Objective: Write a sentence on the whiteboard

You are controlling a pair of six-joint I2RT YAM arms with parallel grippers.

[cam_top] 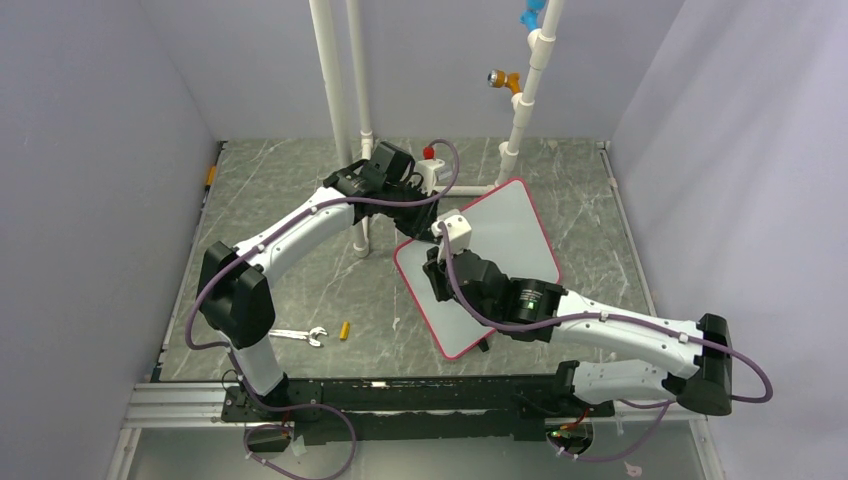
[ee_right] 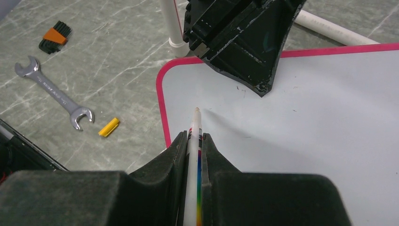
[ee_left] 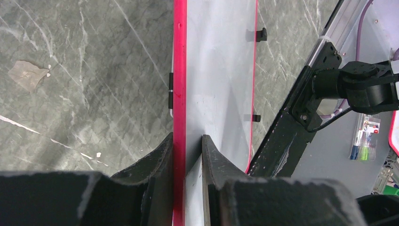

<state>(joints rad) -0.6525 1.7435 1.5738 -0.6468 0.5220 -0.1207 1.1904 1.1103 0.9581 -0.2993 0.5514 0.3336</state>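
- Top view: the red-pink-rimmed, rounded-corner flat white whiteboard [cam_top: 510, 240] is held up, turned like a diamond, above the grey marbled tabletop [cam_top: 290, 200], right of centre.
- My left claw [cam_top: 432, 226] sits at the board's far-left edge. My right claw [cam_top: 437, 262] is over its left part.
- A silver open-end wrench [cam_top: 300, 335] and a small yellow cap [cam_top: 344, 330] lie side by side left of the board, apart from it. White plastic pipes [cam_top: 335, 80] stand at the back.
- Left wrist view: my left claw [ee_left: 188, 146] pinches the whiteboard [ee_left: 216, 70] by its rim, one finger on each face. Two small black clips [ee_left: 258, 34] stick out from the opposite edge.
- Right wrist view: my right claw [ee_right: 194, 141] is clamped on a thin white marker with a rainbow stripe [ee_right: 195, 127].
- The marker tip points at the whiteboard [ee_right: 306, 117] just inside a rounded corner. I can't tell if it touches.
- The wrench [ee_right: 54, 92] and yellow cap [ee_right: 108, 127] lie on the table left of that corner, with a black-and-orange block [ee_right: 55, 36] beyond them.
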